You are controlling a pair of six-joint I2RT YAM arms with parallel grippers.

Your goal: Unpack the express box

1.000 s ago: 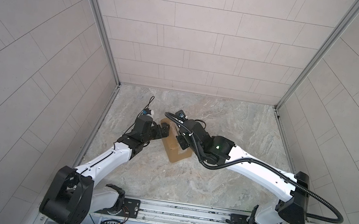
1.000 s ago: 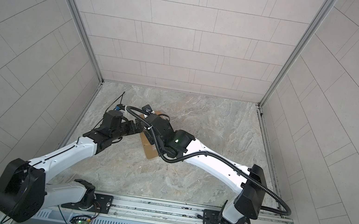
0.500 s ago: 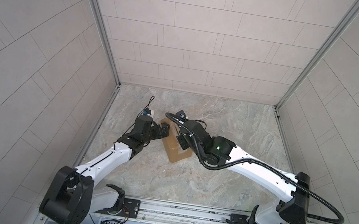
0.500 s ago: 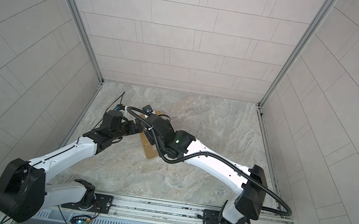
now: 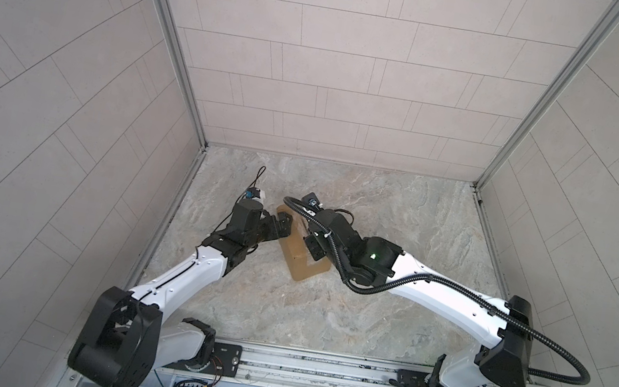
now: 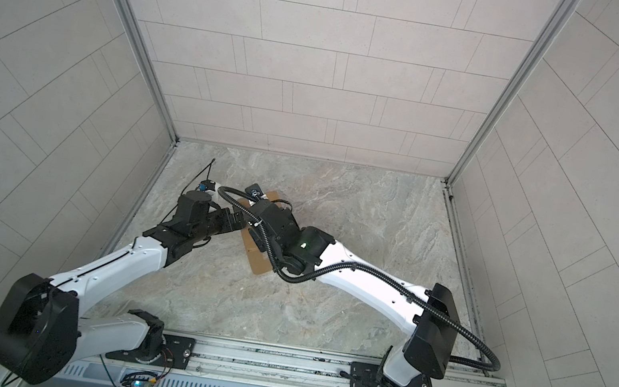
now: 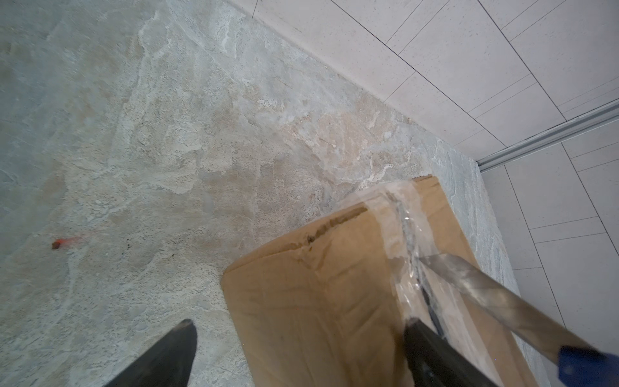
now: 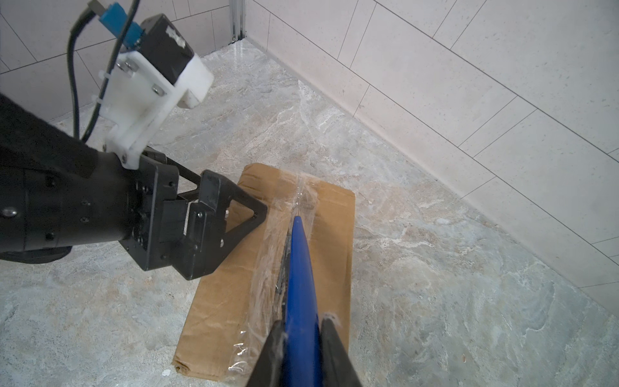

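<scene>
The express box [image 5: 304, 263] [image 6: 257, 261], a flat brown carton with clear tape along its seam, lies on the stone floor left of centre. My left gripper [image 5: 280, 227] [image 6: 235, 221] [image 7: 299, 323] is open and straddles one long edge of the box [image 7: 318, 301]: one finger hangs over the floor, the other over the top beside the tape. My right gripper [image 5: 312, 242] [image 8: 301, 323] is shut on a blue-handled knife [image 8: 299, 268]. Its grey blade [image 7: 485, 284] slants down to the taped seam, tip in the tape. The box flaps are down.
The tiled left wall [image 5: 156, 195] runs close behind the left arm, and the back wall [image 8: 435, 110] is not far beyond the box. A small red scrap [image 7: 62, 243] lies on the floor. The arms' base rail [image 5: 314, 366] runs along the front.
</scene>
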